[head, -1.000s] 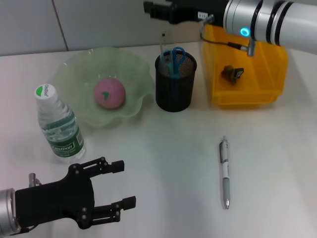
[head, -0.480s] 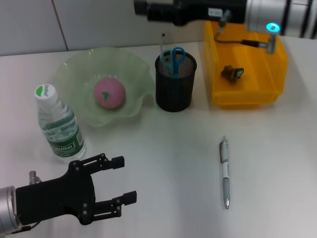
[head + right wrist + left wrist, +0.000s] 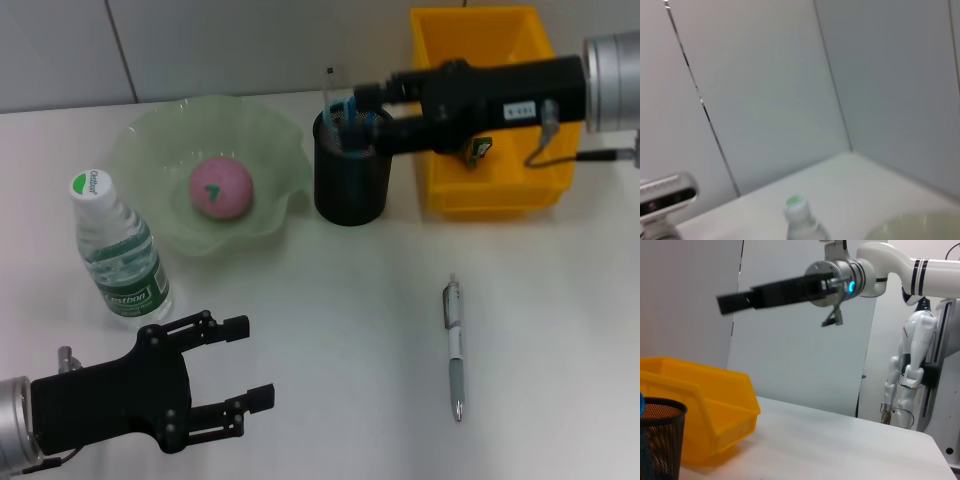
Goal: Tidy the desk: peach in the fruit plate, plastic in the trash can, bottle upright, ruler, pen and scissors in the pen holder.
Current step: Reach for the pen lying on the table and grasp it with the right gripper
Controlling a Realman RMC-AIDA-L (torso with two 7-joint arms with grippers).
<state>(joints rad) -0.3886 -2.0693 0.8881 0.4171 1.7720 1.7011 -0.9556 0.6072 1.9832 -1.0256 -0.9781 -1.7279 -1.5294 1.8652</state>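
Observation:
The pink peach (image 3: 220,188) lies in the green fruit plate (image 3: 150,135). A water bottle (image 3: 115,250) stands upright to the plate's left. Blue-handled scissors (image 3: 345,112) and a clear ruler (image 3: 329,85) stick out of the black mesh pen holder (image 3: 350,190). A silver pen (image 3: 455,350) lies on the table to the front right. A scrap of plastic (image 3: 478,148) sits in the yellow trash can (image 3: 490,195). My right gripper (image 3: 368,110) hovers open over the pen holder's rim, holding nothing. Near the front left edge, my left gripper (image 3: 252,363) is open and empty.
The left wrist view shows the right arm (image 3: 790,287) stretched above the yellow trash can (image 3: 705,405) and the pen holder (image 3: 660,440). In the right wrist view, the bottle's cap (image 3: 797,202) and the plate's rim (image 3: 920,225) appear.
My right arm has swung from the back, behind the trash can, forward. Its gripper now sits over the pen holder. The left arm has stayed put.

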